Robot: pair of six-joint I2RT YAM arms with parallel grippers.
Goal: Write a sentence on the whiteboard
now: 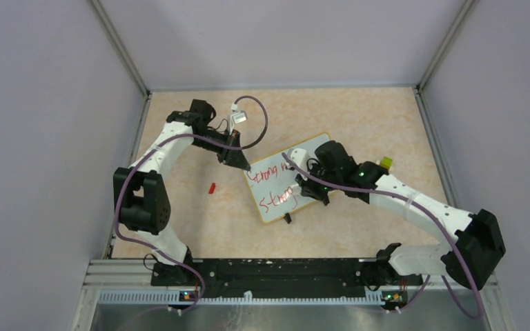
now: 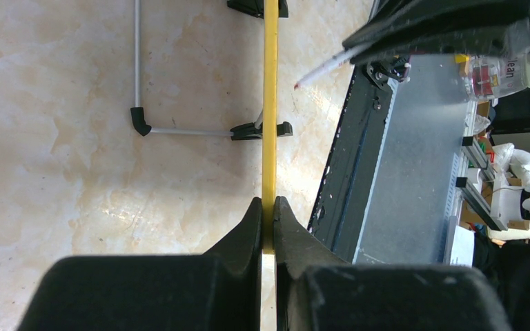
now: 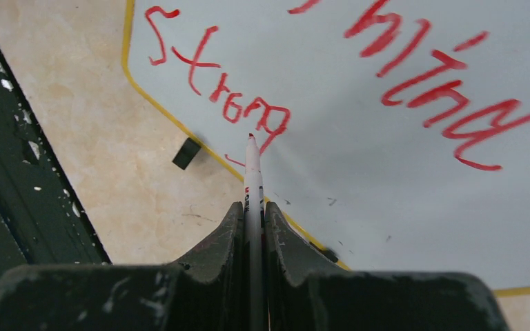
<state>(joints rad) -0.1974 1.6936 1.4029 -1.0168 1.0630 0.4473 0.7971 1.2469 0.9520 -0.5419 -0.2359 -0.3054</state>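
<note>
two clamps engaged: left gripper pinches the whiteboard rim, right gripper grips the marker; excess tip pressure may skew the sentence.

A pale beige tabletop, marbled like stone, sits inside an enclosure of plain grey walls. Slim metal posts rise at the two far corners. A small red cap lies on its side on the left part of the surface. Toward the right is a small yellow-green object — too small to identify. A black and silver metal rail runs along the near edge.
</note>
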